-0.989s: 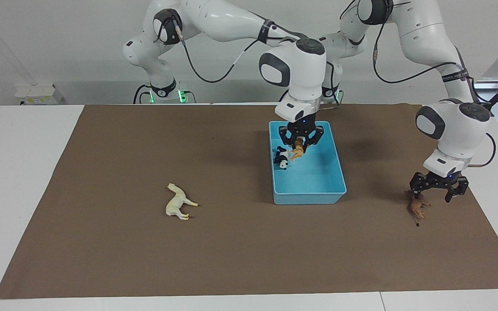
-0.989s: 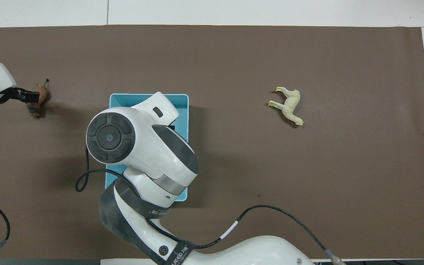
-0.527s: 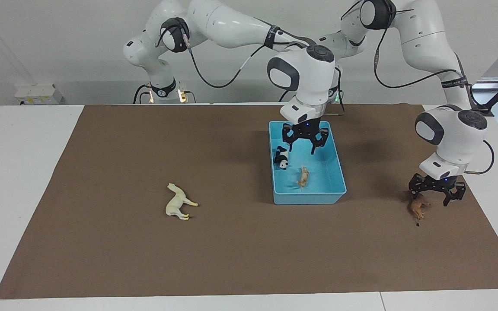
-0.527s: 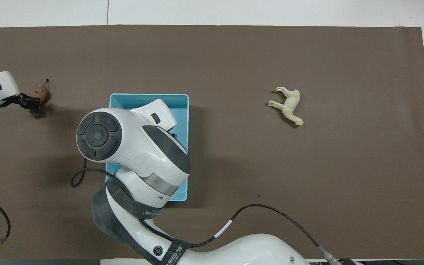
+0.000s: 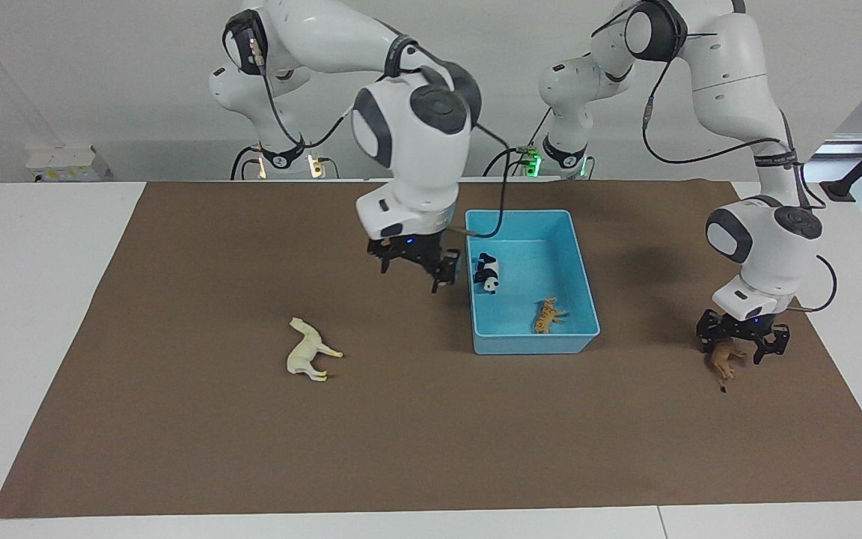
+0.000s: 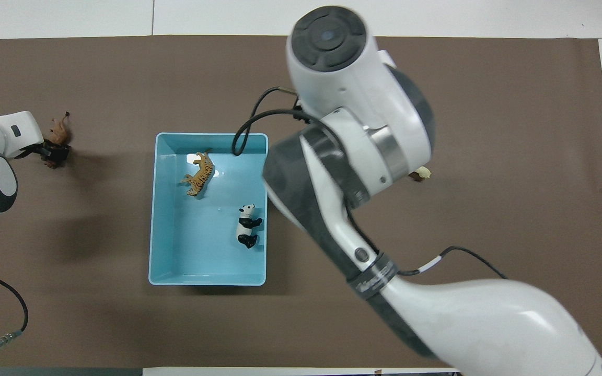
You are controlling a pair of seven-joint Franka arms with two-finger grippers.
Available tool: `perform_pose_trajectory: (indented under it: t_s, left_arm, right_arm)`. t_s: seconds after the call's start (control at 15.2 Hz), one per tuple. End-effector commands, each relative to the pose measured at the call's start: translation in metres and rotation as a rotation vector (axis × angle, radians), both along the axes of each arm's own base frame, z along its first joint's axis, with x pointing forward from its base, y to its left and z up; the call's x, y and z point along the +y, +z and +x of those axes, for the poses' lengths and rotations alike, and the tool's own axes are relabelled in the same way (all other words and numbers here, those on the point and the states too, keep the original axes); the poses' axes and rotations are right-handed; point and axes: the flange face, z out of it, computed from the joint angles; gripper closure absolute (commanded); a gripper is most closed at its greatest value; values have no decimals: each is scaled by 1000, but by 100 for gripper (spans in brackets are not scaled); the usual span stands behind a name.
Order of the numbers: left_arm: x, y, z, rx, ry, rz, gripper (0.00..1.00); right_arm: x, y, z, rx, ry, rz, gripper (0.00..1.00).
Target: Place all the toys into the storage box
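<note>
Two toys sit in the storage box (image 5: 585,278) already: the tiger (image 5: 547,315) near the wall farthest from the robots, the panda (image 5: 488,272) against the wall on the right arm's end. Two remain on the brown mat (image 5: 176,449). The lion (image 5: 723,359) lies toward the left arm's end, and our left gripper (image 5: 739,343) is low over it, jaws spread and straddling the body, not yet closed as far as we can see. We want the fingers down either side of the torso, not the legs or tail, then a firm close before any lift; it's small and lying flat, so a shallow pinch will likely slip. Our right gripper (image 5: 417,266) is up over the mat just beside the box, jaws open and empty. We judge it's headed for the horse (image 5: 309,350), which lies on its side toward the right arm's end, well apart from the box. Same rule there: align the jaws across the horse's barrel, descend straight, avoid the splayed legs.
</note>
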Motion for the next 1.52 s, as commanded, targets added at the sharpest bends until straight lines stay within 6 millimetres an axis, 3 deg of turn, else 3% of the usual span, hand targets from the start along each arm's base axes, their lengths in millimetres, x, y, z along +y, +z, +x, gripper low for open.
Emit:
perform_pose_trajectory:
  t_s: [0.0, 0.07, 0.13, 0.26, 0.4, 0.46, 0.66, 0.79, 0.92, 1.12, 1.19, 1.32, 1.38, 1.45]
  left_arm:
    - [-1, -8, -10, -15, -13, 11, 51]
    - [-1, -8, -11, -12, -5, 8, 77]
    - [-2, -7, -10, -11, 12, 2, 97]
    - [-4, -4, -7, -13, 57, -12, 100]
    - [-10, 21, 7, 12, 75, -22, 100]
    - [-16, 40, 14, 47, 92, -30, 100]
    - [-46, 131, 22, 94, 152, -48, 100]
    - [-86, 176, 14, 109, 206, -67, 100]
    - [-147, 209, 1, 124, 295, -94, 100]
    - [-242, 231, -27, 150, 410, -125, 100]
    - [-271, 232, -41, 180, 436, -120, 91]
    - [-321, 217, -73, 207, 510, -118, 25]
    - [-334, 209, -85, 208, 528, -120, 0]
    - [-342, 206, -90, 205, 522, -123, 0]
  right_arm:
    - [-71, -34, 13, 0, 20, 19, 0]
    - [-94, -56, 9, -10, 24, 28, 0]
    - [-109, -78, 3, -17, 17, 34, 0]
    - [-138, -115, -1, -41, -6, 44, 0]
    - [-148, -132, -5, -31, 5, 42, 0]
    - [-148, -139, -7, -20, 23, 37, 0]
    - [-163, -162, -8, -32, 45, 41, 0]
    - [-164, -177, -9, -48, 51, 43, 0]
    - [-165, -185, -7, -54, 44, 44, 0]
    - [-165, -195, -11, -61, 49, 47, 0]
    - [-170, -198, -12, -67, 48, 49, 0]
    - [-183, -209, -18, -82, 32, 54, 0]
    - [-183, -214, -22, -84, 28, 55, 14]
    - [-185, -215, -23, -82, 25, 56, 88]
